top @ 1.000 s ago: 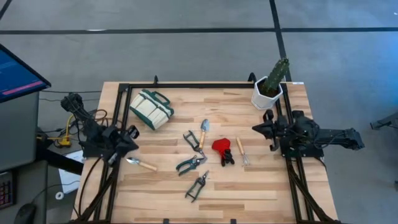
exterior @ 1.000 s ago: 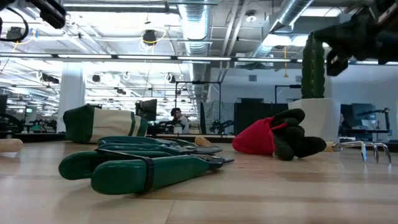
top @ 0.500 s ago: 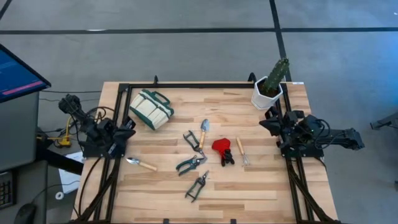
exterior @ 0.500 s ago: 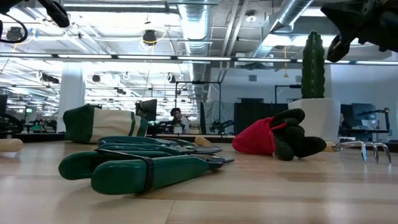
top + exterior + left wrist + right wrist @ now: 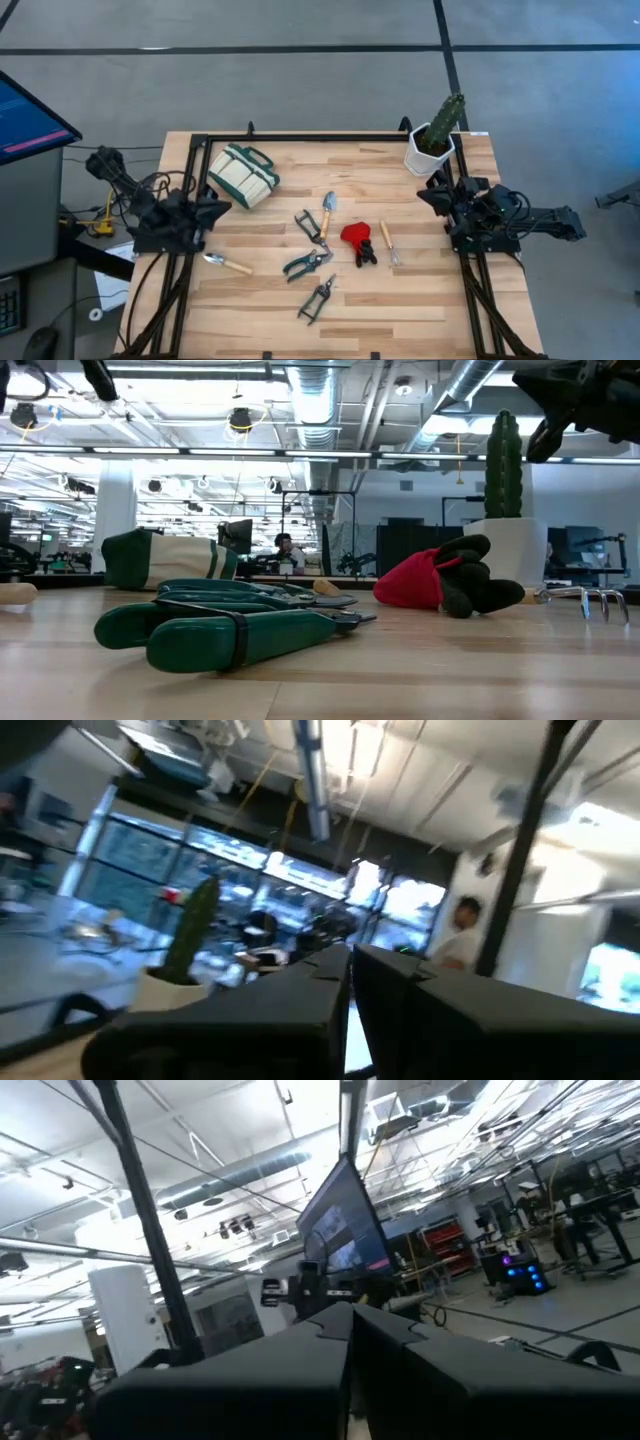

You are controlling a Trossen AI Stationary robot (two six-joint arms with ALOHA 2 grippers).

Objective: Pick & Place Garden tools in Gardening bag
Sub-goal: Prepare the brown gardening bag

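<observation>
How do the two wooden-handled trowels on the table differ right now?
The centre trowel lies nearly upright in the high view, blade away from the table's front; the left trowel lies crosswise, blade toward the left tool. The centre one crosses a pair of shears; the left one lies alone. Both lie flat, outside the gardening bag.

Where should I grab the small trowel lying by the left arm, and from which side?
Grip the trowel by its wooden handle, coming straight down from above. It lies flat and alone, metal blade toward the left gripper, handle pointing toward the table's middle, so fingers can straddle the handle crosswise.
</observation>
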